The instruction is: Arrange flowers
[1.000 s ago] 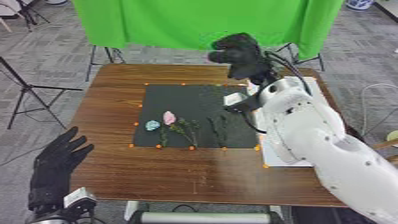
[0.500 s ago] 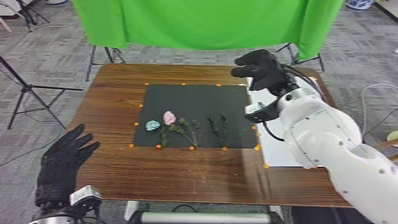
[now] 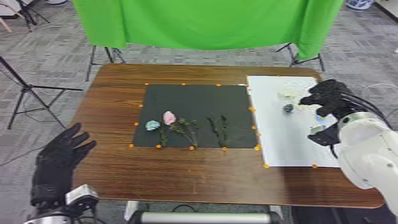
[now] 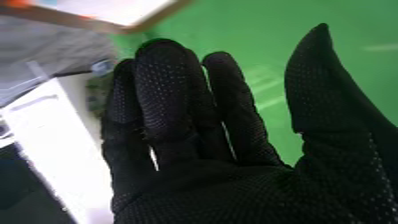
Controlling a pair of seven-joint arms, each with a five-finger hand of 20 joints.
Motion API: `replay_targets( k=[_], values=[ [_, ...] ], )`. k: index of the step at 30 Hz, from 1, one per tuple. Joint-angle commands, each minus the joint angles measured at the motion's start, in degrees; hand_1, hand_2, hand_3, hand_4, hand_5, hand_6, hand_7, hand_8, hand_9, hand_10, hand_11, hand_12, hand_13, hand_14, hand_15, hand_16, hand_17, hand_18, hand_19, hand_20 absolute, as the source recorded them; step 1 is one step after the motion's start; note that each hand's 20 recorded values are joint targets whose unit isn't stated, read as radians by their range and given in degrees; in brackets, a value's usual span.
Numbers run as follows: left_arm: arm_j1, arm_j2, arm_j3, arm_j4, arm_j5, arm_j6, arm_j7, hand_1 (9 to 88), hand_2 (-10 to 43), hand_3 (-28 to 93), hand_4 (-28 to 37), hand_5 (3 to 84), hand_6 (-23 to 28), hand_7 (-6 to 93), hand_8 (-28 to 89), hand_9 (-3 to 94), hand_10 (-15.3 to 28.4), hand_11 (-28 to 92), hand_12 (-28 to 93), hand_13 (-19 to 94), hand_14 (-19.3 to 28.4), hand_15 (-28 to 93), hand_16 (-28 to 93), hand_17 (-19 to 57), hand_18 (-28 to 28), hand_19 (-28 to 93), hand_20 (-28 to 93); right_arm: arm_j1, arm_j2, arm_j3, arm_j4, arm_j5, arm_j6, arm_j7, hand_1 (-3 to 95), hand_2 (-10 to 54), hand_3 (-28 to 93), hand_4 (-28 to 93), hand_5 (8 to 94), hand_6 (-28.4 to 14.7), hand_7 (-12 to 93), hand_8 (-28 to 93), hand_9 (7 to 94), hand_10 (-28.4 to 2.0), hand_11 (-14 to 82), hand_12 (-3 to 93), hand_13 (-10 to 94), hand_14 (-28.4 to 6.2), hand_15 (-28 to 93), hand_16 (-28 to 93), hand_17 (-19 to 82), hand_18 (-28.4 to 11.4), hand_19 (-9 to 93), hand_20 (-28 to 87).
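Robot's left hand (image 3: 58,162) wide and relaxed at the brown table's (image 3: 178,175) near left, pink flower (image 3: 169,118), blue flower (image 3: 152,125) and green stems (image 3: 188,134) on a black mat (image 3: 195,100), right hand (image 3: 332,100) wide, empty, above the white board's (image 3: 289,145) right side, small dark bloom (image 3: 288,108) on that board, green cloth (image 3: 209,25) behind

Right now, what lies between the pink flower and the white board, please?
In the head view, green stems lie on the black mat, then orange markers.

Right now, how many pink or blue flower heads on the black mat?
2: blue flower head near the left edge of the black mat, pink flower head just right of it.
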Motion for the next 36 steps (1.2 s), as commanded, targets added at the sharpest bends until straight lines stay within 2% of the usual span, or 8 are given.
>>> replay_targets(
  k=[1, 5, 13, 16, 19, 25, 33, 36],
  values=[
    [-0.46, -0.28, -0.33, -0.77, 1.04, -0.52, -2.17, 23.9, 7.5, 83, -22.9, 36.7, 8.7, 17.3, -12, 34.2, 18.1, 27, 8, 27, 25.4, 51, -10, -9.2, 23.5, 59, -2, 2.9, -0.45, -1.27, 5.56, 0.34, -4.81, 3.83, 28.5, -3.1, 91, -28, 47.8, -3.8, 19, -15, 49.3, -13.8, 17.3, 11.7, 60, -11.7, 80, 8, 20, -21.7, 83, 27],
    [-0.46, -0.74, -0.5, -0.8, 1.37, -1.03, -2.79, 23.8, 7.5, 83, -22.9, 36.6, 8.7, 17.2, -12, 34.2, 18.0, 27, 8, 27, 25.4, 51, -10, -9.2, 23.5, 59, -2, 6.79, -0.02, -4.65, 8.48, 1.57, -5.52, 5.54, 28.7, -3.5, 91, -28, 47.1, -3.8, 18, -14, 47.2, -14.0, 15.7, 11.7, 62, -10.6, 82, 8, 22, -21.8, 85, 25],
    [-0.89, -0.7, -0.24, -0.72, 1.12, -0.81, -2.3, 23.8, 7.5, 83, -22.9, 36.6, 8.7, 17.2, -12, 34.1, 18.1, 27, 8, 27, 25.4, 51, -10, -9.3, 23.5, 59, -2, 12.79, 0.58, -9.29, 12.95, 3.68, -8.07, 8.3, 30.2, -4.5, 92, -28, 45.2, -3.7, 17, -14, 43.9, -14.2, 12.5, 12.0, 65, -9.3, 87, 7, 24, -21.3, 91, 14],
    [-1.04, -0.77, -0.07, -0.64, 1.06, -1.05, -2.18, 23.8, 7.5, 83, -22.8, 36.7, 8.8, 17.2, -12, 34.2, 18.1, 27, 8, 27, 25.5, 51, -10, -9.3, 23.6, 59, -2, 13.4, 0.69, -9.74, 14.15, 4.5, -8.13, 9.3, 30.4, -4.8, 92, -28, 44.3, -3.5, 17, -14, 43.6, -14.2, 12.2, 11.9, 65, -9.3, 87, 7, 24, -21.3, 92, 13],
    [-1.11, -0.65, 0.13, -0.57, 0.77, -0.84, -1.5, 23.9, 7.5, 83, -22.8, 36.7, 8.7, 17.3, -12, 34.2, 18.1, 27, 8, 27, 25.4, 51, -10, -9.3, 23.5, 59, -2, 14.21, 1.26, -10.97, 15.41, 4.81, -7.72, 9.68, 30.5, -4.8, 92, -28, 43.7, -3.3, 18, -14, 43.5, -14.3, 12.3, 11.9, 66, -9.4, 87, 7, 24, -21.4, 92, 11],
    [-1.12, -1.18, -0.11, -0.46, 0.75, -1.05, -1.59, 24.0, 7.5, 83, -22.8, 36.7, 8.6, 17.4, -12, 34.2, 18.2, 27, 8, 27, 25.4, 51, -10, -9.3, 23.6, 59, -2, 15.07, 0.9, -11.58, 16.87, 5.71, -8.84, 10.09, 30.7, -4.8, 92, -28, 43.6, -3.2, 18, -14, 44.0, -14.4, 12.8, 12.0, 67, -9.5, 88, 7, 25, -21.5, 93, 9],
    [-1.25, -0.67, 0.65, -0.18, 0.26, -0.76, -0.56, 24.0, 7.5, 83, -22.7, 36.7, 8.7, 17.3, -12, 34.4, 18.1, 27, 8, 27, 25.4, 51, -10, -9.3, 23.6, 59, -2, 17.25, 0.18, -13.96, 18.15, 5.8, -9.41, 10.3, 31.0, -4.8, 92, -28, 42.2, -2.1, 18, -14, 44.0, -14.0, 12.8, 11.9, 67, -9.5, 88, 7, 25, -21.4, 93, 9],
    [-1.43, -0.96, 0.45, -0.13, 0.55, -0.94, -0.99, 24.1, 7.4, 83, -22.6, 36.7, 8.7, 17.3, -12, 34.3, 18.1, 27, 8, 27, 25.4, 51, -10, -9.3, 23.6, 59, -2, 17.75, -0.06, -14.42, 18.36, 5.75, -9.98, 10.25, 30.9, -4.9, 92, -28, 40.3, -2.0, 18, -14, 43.9, -14.0, 12.7, 11.9, 67, -9.4, 88, 7, 25, -21.3, 93, 9]
  ],
)
